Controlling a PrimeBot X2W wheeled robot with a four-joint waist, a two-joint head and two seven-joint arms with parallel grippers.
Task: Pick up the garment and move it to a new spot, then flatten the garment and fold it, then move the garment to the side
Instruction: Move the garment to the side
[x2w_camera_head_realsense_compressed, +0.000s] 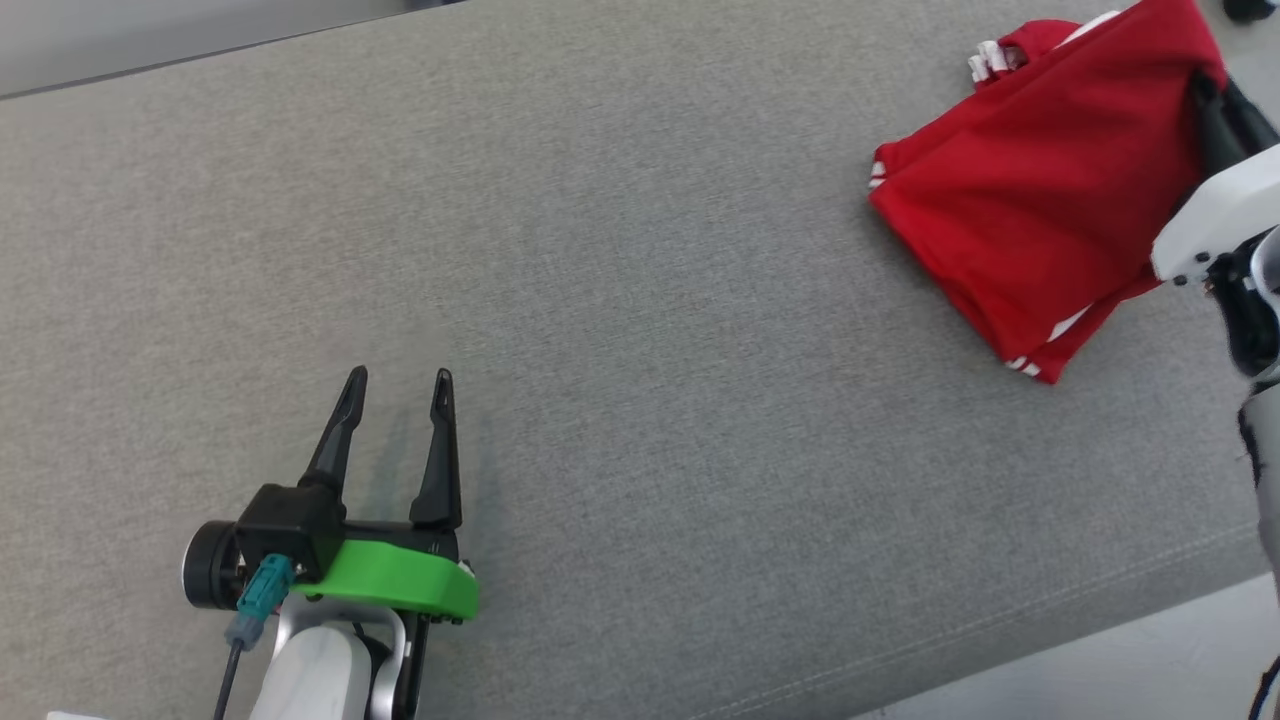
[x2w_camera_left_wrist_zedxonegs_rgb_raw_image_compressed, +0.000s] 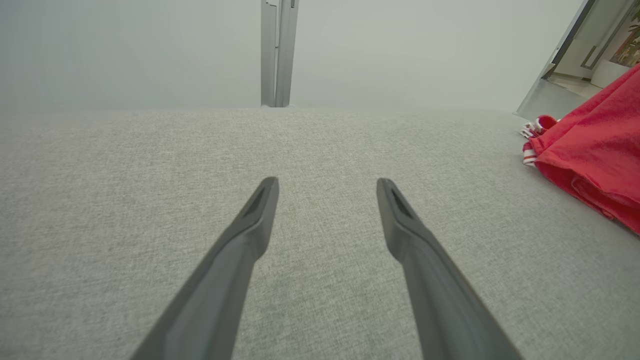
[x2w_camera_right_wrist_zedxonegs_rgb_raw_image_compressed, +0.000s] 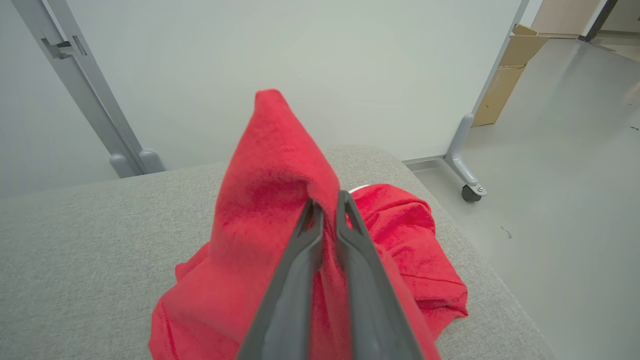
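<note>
Nearest the robot, over the near left part of the grey cushion (x2w_camera_head_realsense_compressed: 640, 300), the left gripper (x2w_camera_head_realsense_compressed: 399, 372) is seen in the head view. Its two dark fingers are spread apart and nothing is held between them. The left wrist view confirms the gap from close up: bare cushion fabric is seen between the fingers (x2w_camera_left_wrist_zedxonegs_rgb_raw_image_compressed: 250, 225). The tips are held clear of the cushion.

Further along, toward the far right part of the cushion, the garment (x2w_camera_head_realsense_compressed: 1030, 190) is found. It is red, and its white-striped trim (x2w_camera_head_realsense_compressed: 990, 60) is made out best in the head view. Most of it is rested on the cushion in a loose bundle.

The right gripper (x2w_camera_right_wrist_zedxonegs_rgb_raw_image_compressed: 327, 200) is closed on a fold of the garment. In the head view little of this grip is given, only a dark finger at the garment's upper right edge above a white wrist housing. In the right wrist view the two fingers are seen pressed together on the red cloth. The cloth is drawn up into a peak above the tips, while the rest is spread on the cushion beneath, close to the cushion's rounded right end.

Beyond the cushion's far edge a pale partition panel (x2w_camera_right_wrist_zedxonegs_rgb_raw_image_compressed: 300, 50) is stood, with a grey post (x2w_camera_left_wrist_zedxonegs_rgb_raw_image_compressed: 277, 50). Past the cushion's right end, the right wrist view adds a caster (x2w_camera_right_wrist_zedxonegs_rgb_raw_image_compressed: 470, 192) under the panel's foot. A cardboard box (x2w_camera_right_wrist_zedxonegs_rgb_raw_image_compressed: 510, 75) beside the panel and an open stretch of pale floor (x2w_camera_right_wrist_zedxonegs_rgb_raw_image_compressed: 565, 225) are seen there too.
</note>
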